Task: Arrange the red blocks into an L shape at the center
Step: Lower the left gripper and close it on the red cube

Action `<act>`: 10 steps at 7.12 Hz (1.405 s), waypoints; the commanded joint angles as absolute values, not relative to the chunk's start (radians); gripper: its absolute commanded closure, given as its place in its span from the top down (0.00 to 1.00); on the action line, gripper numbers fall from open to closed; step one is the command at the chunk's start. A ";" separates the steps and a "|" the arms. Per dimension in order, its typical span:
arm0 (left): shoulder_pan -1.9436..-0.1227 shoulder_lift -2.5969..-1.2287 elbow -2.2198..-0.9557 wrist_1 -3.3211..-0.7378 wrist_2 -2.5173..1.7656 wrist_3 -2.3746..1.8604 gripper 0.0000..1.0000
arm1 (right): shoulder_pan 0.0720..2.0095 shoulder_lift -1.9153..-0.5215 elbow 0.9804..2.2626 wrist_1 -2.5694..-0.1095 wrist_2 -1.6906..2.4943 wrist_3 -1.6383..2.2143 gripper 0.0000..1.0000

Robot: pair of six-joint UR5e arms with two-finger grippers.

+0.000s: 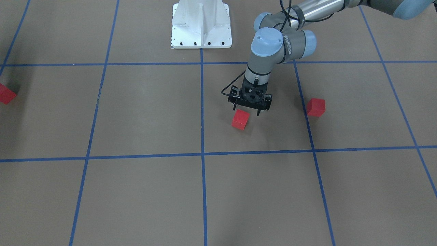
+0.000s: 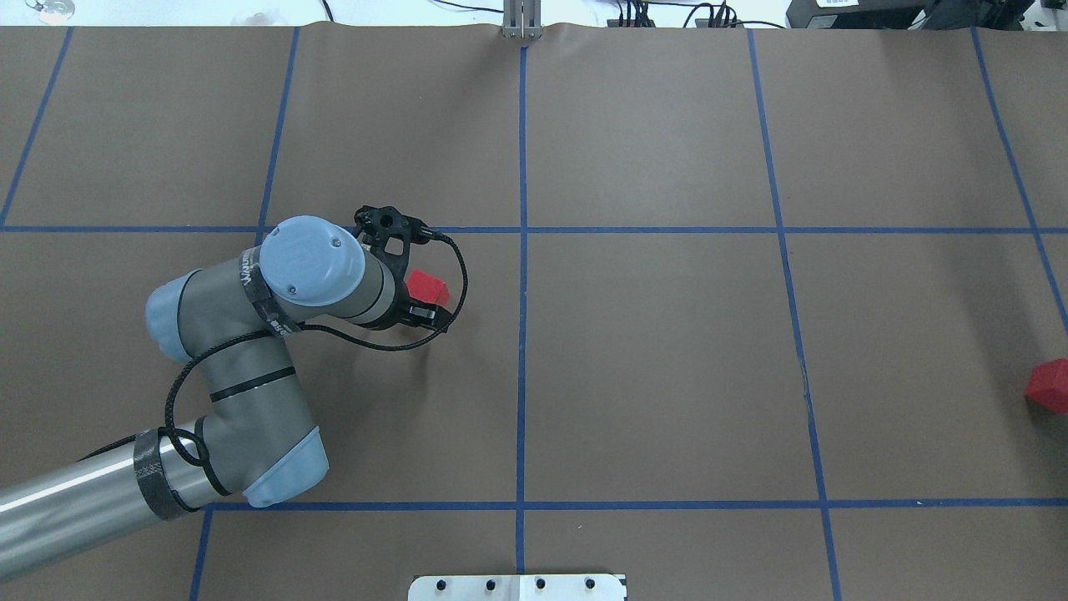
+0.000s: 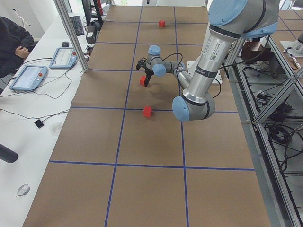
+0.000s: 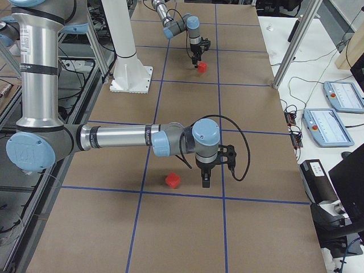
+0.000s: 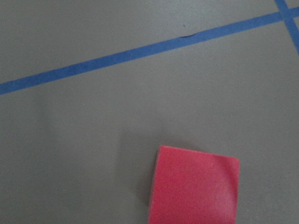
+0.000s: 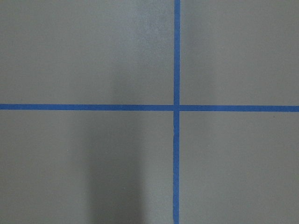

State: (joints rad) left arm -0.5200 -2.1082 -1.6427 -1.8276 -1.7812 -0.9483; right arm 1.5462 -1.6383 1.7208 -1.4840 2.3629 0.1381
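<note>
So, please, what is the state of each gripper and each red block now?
left gripper: open, above the middle red block, not gripping it.
right gripper: seen in one side view only; open.
middle red block: on the floor, free.
second red block: on the floor, untouched.
third red block: on the floor, apart from the right gripper.

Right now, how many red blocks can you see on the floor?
3. One red block sits under the left claw, one beside a blue line, one at the far edge.
</note>
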 commanded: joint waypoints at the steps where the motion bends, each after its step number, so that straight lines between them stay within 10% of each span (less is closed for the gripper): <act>1: -0.517 -2.114 -1.635 -1.827 -1.784 -0.950 0.95 | 1.546 -1.638 1.718 -1.485 2.361 0.138 0.99; 10: -0.515 -2.151 -1.597 -1.835 -1.773 -0.934 0.87 | 1.546 -1.634 1.695 -1.483 2.358 0.130 0.99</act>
State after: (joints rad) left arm -0.5152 -2.1494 -1.5963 -1.8334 -1.7764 -0.9345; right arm 1.5462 -1.6342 1.7008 -1.4846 2.3571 0.1305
